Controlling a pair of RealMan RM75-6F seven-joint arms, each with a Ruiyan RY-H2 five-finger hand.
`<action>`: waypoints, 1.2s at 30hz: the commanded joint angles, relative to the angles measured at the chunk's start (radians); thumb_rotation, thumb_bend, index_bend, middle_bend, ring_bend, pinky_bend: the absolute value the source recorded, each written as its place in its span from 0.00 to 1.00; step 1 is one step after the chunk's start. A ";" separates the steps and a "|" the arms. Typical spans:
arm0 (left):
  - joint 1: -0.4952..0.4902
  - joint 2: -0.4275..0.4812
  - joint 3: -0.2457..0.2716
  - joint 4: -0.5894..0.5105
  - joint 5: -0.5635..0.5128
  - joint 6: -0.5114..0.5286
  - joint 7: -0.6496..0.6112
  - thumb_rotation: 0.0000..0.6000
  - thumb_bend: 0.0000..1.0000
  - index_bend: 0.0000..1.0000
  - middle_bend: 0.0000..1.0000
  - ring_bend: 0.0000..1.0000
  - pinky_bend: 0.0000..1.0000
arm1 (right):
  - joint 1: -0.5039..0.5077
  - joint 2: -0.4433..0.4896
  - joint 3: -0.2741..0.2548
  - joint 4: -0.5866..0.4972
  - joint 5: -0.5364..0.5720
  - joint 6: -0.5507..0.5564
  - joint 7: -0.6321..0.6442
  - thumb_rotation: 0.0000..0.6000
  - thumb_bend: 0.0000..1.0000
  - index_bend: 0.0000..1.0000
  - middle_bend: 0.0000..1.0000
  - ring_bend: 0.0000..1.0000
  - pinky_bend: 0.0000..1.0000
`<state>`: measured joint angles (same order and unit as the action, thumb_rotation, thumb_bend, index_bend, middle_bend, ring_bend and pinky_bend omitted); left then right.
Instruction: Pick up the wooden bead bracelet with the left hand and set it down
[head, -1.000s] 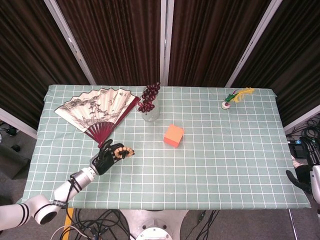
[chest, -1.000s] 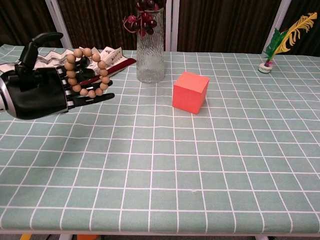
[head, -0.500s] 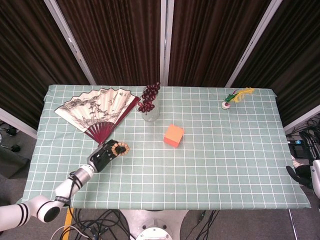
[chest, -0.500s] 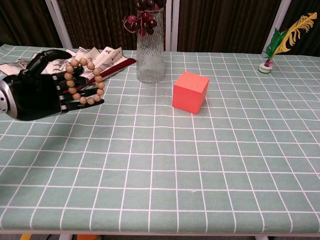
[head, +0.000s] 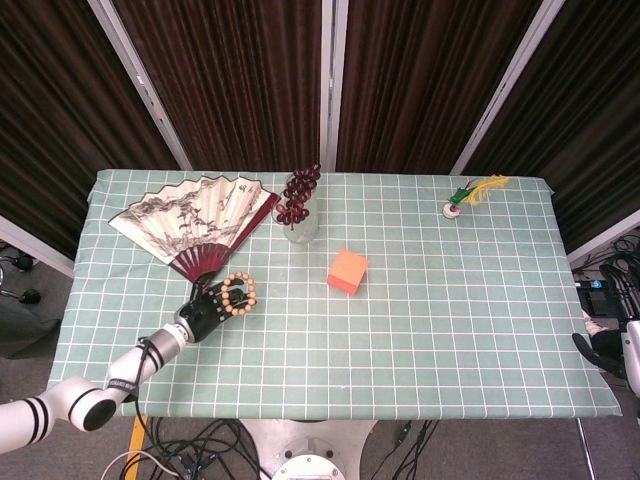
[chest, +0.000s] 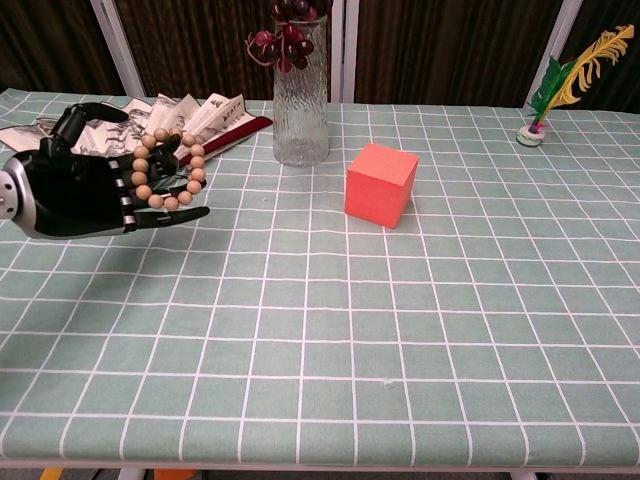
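My left hand holds the bracelet, well to the left of the cube and a little nearer me than it is. The beads loop around my outstretched fingers, which point toward the cube, with my thumb raised behind the ring. From the chest view the loop stands nearly upright, and I think it is clear of the cloth, though I can't be sure from this angle. In the head view the bracelet sits at the tip of my hand, left of the cube and just nearer me than the fan. The vase stands left of the cube and farther back. The feather is far to the cube's right, near the back edge. My right hand shows only as a dark shape off the table, far right of the cube; I cannot tell how its fingers lie.
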<state>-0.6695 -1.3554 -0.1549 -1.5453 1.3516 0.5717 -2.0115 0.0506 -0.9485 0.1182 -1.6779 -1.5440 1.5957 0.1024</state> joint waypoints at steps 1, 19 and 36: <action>0.009 -0.006 -0.011 0.005 -0.012 -0.004 0.021 0.44 0.43 0.40 0.59 0.29 0.16 | 0.000 -0.002 -0.001 0.002 0.000 0.000 0.002 1.00 0.10 0.00 0.10 0.00 0.00; 0.096 -0.117 0.000 0.065 0.012 0.260 0.529 0.41 0.41 0.60 0.67 0.33 0.15 | -0.007 -0.023 -0.010 0.015 -0.003 0.005 0.010 1.00 0.08 0.00 0.10 0.00 0.00; 0.113 -0.148 -0.001 0.086 0.026 0.310 0.654 0.53 0.48 0.63 0.70 0.35 0.15 | -0.016 -0.028 -0.014 0.011 -0.003 0.014 0.007 1.00 0.08 0.00 0.10 0.00 0.00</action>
<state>-0.5595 -1.5001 -0.1559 -1.4617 1.3792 0.8764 -1.3626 0.0351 -0.9765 0.1043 -1.6666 -1.5474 1.6096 0.1092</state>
